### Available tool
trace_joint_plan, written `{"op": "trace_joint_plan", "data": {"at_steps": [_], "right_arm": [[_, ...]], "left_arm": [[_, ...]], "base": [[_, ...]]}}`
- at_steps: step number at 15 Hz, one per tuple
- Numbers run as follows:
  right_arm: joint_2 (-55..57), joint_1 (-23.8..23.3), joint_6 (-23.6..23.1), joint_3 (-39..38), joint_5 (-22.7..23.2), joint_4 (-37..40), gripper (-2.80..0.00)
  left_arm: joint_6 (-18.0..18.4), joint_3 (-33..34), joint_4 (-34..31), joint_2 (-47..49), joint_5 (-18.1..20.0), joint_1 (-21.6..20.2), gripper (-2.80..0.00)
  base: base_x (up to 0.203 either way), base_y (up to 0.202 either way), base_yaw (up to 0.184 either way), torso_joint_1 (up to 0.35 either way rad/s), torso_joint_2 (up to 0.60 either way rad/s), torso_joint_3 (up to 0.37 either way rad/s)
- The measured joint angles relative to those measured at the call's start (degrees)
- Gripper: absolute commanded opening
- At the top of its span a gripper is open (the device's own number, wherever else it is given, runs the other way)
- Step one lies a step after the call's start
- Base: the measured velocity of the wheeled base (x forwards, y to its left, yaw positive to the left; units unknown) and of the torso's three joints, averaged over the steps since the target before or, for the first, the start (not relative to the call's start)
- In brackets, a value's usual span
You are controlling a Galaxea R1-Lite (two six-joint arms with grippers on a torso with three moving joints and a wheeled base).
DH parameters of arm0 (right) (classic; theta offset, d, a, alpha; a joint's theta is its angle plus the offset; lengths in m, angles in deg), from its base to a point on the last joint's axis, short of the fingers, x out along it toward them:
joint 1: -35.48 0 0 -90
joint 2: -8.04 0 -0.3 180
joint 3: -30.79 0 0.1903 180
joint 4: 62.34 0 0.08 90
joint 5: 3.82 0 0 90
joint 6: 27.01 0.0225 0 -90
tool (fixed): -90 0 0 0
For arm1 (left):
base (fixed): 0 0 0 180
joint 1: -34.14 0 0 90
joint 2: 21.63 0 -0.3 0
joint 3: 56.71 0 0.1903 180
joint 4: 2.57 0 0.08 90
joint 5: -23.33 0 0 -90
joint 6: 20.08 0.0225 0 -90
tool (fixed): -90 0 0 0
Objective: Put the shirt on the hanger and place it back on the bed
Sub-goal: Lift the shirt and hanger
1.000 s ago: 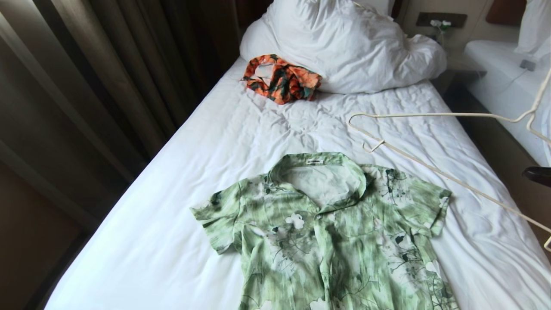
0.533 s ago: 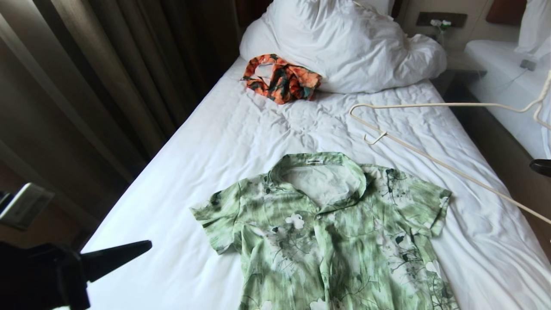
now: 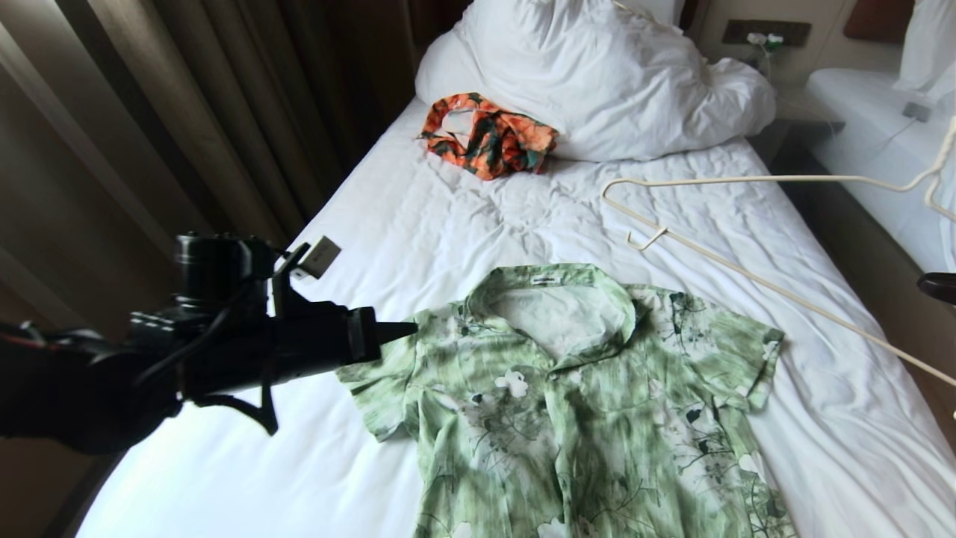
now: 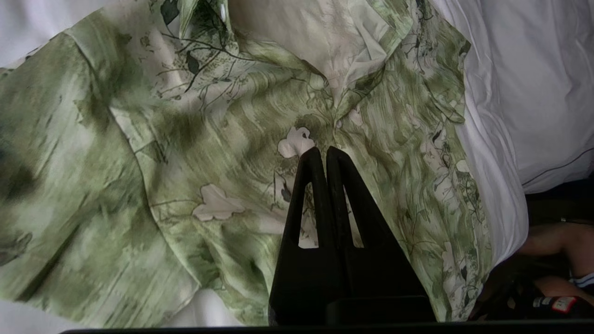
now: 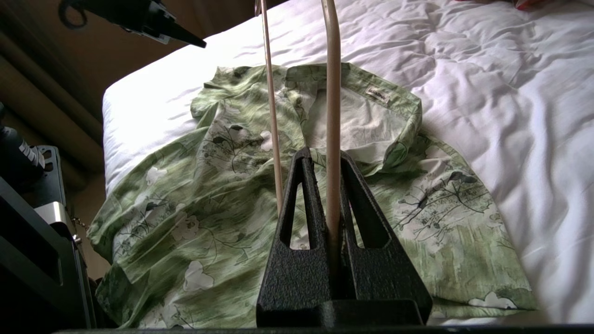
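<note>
On the bed [image 3: 358, 224] the shirt [image 3: 582, 388] lay flat near-centre, unhung; R gripper [image 5: 326, 160] clamped the hanger [image 3: 747, 276] at right, L gripper [image 3: 399, 329] w/ jaws together, empty, over left sleeve.

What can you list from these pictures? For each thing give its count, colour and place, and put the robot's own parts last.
shirt: one, pale green with white flowers, flat on the near part of the bed, collar toward the pillow.
hanger: one, cream wire, held up over the bed's right side.
bed: one, white sheet, filling the middle of the head view.
duvet: one, white, bunched at the far end.
orange garment: one, orange and dark green, crumpled beside the duvet.
curtain: one, brown, along the bed's left.
second bed: one, white, far right.
left hand: one, black, shut and empty, over the shirt's left sleeve.
right hand: one, black, shut on the hanger.
</note>
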Motion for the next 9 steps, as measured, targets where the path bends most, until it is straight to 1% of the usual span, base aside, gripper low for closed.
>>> {"op": "trace_joint_plan", "data": {"at_steps": [2,4,5,9], "right_arm": [[0.11,0.0,-0.04,-0.25,0.02,0.02,-2.8],[0.48,0.0,-0.11,-0.44,-0.02,0.04,-2.8],[0.77,0.01,-0.19,-0.45,-0.04,0.04,-2.8],[2.12,0.02,-0.4,-0.17,-0.05,-0.2,-2.8]], "left_arm": [[-0.27,-6.27,0.45,7.15,-0.91,2.07,-2.8],[-0.36,-11.44,0.65,12.97,-1.59,3.07,-2.8],[-0.21,-13.54,0.67,15.38,-1.91,3.32,0.0],[0.22,-18.57,1.25,21.81,-3.33,3.54,0.0]], "base": [[0.0,0.0,0.0,0.0,0.0,0.0],[0.0,0.0,0.0,0.0,0.0,0.0],[0.0,0.0,0.0,0.0,0.0,0.0],[0.0,0.0,0.0,0.0,0.0,0.0]]}}
